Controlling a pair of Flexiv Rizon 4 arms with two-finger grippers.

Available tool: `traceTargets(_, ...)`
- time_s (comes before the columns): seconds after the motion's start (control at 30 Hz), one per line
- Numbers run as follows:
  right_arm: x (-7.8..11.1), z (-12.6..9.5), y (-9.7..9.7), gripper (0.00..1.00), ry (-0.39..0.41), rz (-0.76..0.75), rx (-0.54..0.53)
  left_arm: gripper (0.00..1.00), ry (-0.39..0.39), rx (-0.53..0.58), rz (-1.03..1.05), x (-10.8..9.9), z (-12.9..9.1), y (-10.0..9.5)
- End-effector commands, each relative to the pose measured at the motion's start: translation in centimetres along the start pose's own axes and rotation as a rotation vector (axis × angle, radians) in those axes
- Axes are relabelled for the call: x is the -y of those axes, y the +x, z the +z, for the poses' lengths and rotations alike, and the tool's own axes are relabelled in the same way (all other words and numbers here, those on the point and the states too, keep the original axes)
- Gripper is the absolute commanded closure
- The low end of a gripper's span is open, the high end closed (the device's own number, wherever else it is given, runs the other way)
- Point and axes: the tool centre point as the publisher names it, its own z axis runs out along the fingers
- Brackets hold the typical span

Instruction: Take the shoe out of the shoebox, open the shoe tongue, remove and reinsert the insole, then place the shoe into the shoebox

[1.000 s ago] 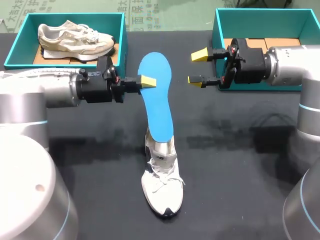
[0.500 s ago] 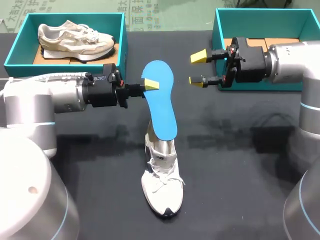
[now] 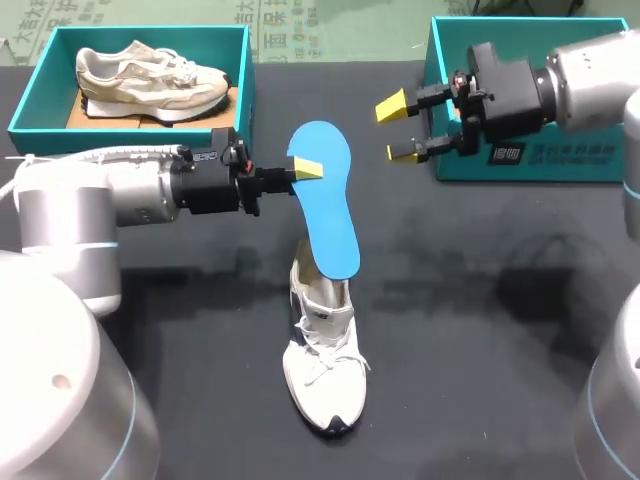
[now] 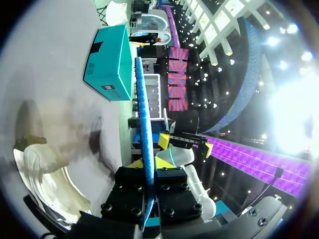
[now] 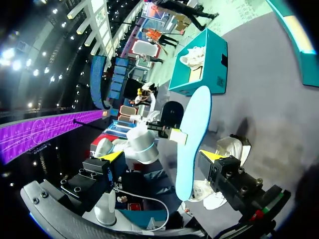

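A blue insole hangs tilted over the table, and my left gripper is shut on its upper edge. Its lower end sits at the opening of the white shoe, which lies on the black table with its toe toward the front edge. I cannot tell whether that end is inside the shoe. My right gripper is open and empty, to the right of the insole's top. In the left wrist view the insole runs edge-on between my shut fingers. In the right wrist view the insole stands ahead of my open right gripper.
A teal shoebox at the back left holds a beige shoe. A second teal shoebox stands at the back right, partly behind my right arm. The white shoe lies below the left gripper.
My left gripper has carried the insole slightly to the right and nearer. My right arm has lifted and swung back toward the right box, with its gripper still open.
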Motion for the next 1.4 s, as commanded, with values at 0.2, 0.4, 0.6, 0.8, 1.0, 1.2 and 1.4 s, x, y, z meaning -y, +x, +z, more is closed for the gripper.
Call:
traceTargets(0.2,0.1,-1.1,2.9,0.00,0.070,0.053,0.413,1.00,0.000,0.000,0.000,0.0,0.1,-0.1)
traceTargets(0.4,-0.3,-0.5,4.5,0.00,0.113,0.087,0.618,1.00,0.000,0.000,0.000,0.0,0.1,-0.1)
traceTargets(0.6,-0.5,0.4,5.6,0.00,0.125,0.162,0.786,1.00,0.000,0.000,0.000,0.0,0.1,-0.1)
traceTargets(0.8,-0.2,1.8,6.6,0.00,0.130,0.165,0.895,1.00,0.000,0.000,0.000,0.0,0.1,-0.1)
traceTargets(1.0,0.5,3.4,7.6,0.00,0.110,0.165,0.994,1.00,0.000,0.000,0.000,0.0,0.1,-0.1)
traceTargets(1.2,0.9,5.8,8.3,0.00,0.119,0.178,1.111,1.00,0.000,0.000,0.000,0.0,0.1,-0.1)
traceTargets(1.4,1.3,7.8,8.7,0.00,0.124,0.163,1.143,1.00,0.000,0.000,0.000,0.0,0.1,-0.1)
